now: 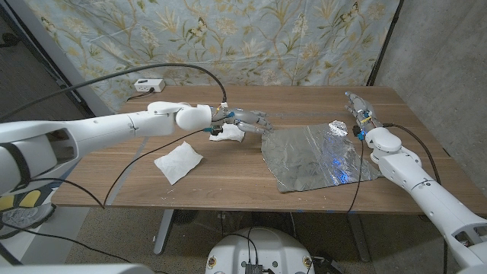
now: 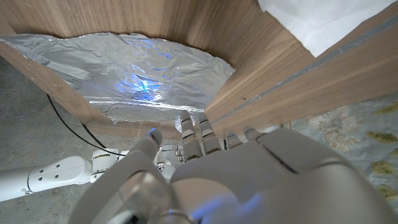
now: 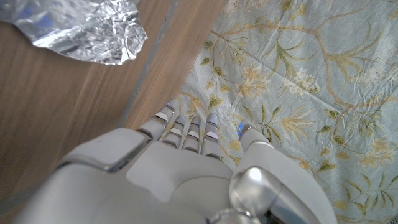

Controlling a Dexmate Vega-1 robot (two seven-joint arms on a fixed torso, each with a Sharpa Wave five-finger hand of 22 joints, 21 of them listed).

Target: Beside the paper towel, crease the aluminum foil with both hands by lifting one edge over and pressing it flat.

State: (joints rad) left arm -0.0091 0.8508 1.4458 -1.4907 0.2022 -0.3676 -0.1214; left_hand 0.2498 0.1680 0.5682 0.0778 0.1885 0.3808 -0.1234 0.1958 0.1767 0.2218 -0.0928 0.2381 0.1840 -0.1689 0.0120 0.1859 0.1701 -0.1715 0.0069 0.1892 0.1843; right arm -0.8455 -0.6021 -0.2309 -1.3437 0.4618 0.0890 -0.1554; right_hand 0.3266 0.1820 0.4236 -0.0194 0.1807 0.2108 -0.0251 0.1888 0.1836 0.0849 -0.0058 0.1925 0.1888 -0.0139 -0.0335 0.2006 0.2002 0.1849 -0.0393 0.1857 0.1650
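The aluminum foil (image 1: 316, 156) lies spread on the wooden table, right of centre, with its far right corner (image 1: 336, 128) crumpled up. A white paper towel (image 1: 178, 161) lies to its left. My left hand (image 1: 245, 122) reaches toward the foil's far left corner, fingers stretched out and holding nothing; the left wrist view shows the foil (image 2: 124, 68) just beyond its fingers (image 2: 199, 134). My right hand (image 1: 358, 108) hovers behind the crumpled corner (image 3: 93, 31), fingers (image 3: 186, 130) straight and empty.
A small crumpled white paper (image 1: 227, 134) lies under my left wrist, also seen in the left wrist view (image 2: 317, 18). A white power strip (image 1: 149, 85) sits at the table's far left edge. A floral curtain (image 1: 228, 38) hangs behind.
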